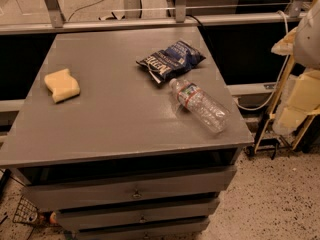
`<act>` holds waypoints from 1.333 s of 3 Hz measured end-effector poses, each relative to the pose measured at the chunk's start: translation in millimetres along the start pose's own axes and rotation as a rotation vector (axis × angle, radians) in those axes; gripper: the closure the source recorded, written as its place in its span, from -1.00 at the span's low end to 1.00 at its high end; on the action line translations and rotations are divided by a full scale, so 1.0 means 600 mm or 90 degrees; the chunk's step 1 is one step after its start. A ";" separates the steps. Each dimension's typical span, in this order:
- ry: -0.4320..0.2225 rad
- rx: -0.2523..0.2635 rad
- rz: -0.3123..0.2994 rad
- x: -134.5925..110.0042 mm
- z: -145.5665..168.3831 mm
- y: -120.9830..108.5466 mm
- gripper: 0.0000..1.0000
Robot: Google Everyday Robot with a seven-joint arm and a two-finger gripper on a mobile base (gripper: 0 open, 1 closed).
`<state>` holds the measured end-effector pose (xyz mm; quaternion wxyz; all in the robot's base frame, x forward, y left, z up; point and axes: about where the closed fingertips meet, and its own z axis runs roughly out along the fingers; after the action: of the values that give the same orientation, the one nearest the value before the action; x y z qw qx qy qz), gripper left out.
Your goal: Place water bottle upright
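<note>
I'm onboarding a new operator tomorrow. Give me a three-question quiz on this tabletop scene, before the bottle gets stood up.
1. True or false: the water bottle stands upright on the table.
2. Which thing lies nearest the bottle's white cap? A) the yellow sponge B) the blue chip bag C) a drawer handle
3. Where is the gripper relative to the table?

Key:
1. False, it lies on its side.
2. B.
3. Beyond the table's right edge, apart from everything on it.
</note>
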<state>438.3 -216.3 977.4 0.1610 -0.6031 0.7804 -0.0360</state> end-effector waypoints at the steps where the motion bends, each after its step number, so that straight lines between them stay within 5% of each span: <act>1: -0.002 -0.002 -0.002 -0.008 0.001 -0.004 -1.00; 3: -0.027 -0.059 -0.008 -0.142 0.037 -0.052 -1.00; 4: -0.004 -0.087 0.032 -0.203 0.073 -0.051 -1.00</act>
<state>506.6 -102.7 969.2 0.1227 -0.5932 0.7953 0.0234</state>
